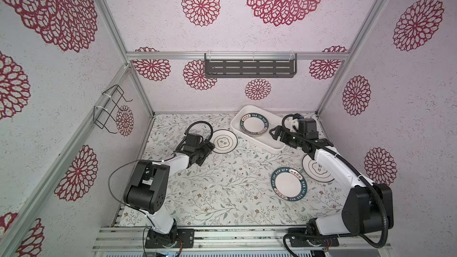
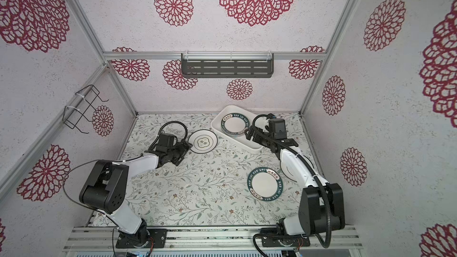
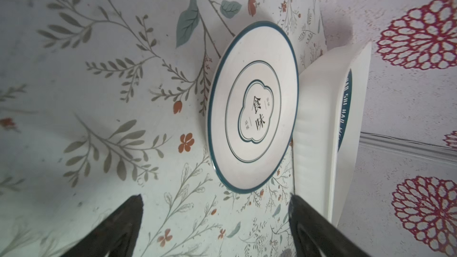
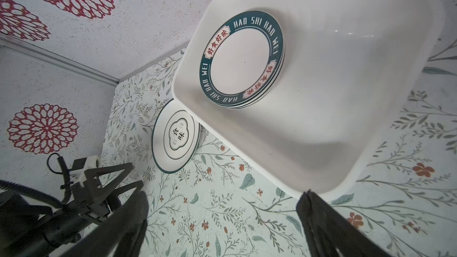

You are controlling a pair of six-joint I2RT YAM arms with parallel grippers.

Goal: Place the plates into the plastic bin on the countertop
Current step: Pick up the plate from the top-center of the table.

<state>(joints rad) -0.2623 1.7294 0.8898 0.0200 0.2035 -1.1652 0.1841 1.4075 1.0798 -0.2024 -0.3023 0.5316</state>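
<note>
While lettered plates [image 1: 253, 126] sit stacked inside the plastic bin [image 1: 265, 140] in both top views, a clover plate [image 1: 224, 141] lies just beside it. Left wrist view: left gripper [image 3: 216, 200] spread, empty. Right wrist view: right gripper [image 4: 223, 195] spread, empty, at the bin's corner.

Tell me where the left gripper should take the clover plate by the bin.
Probably the clover plate's rim on the open side facing the left gripper, coming in low: it lies flat, the plastic bin crowding its opposite edge.
</note>
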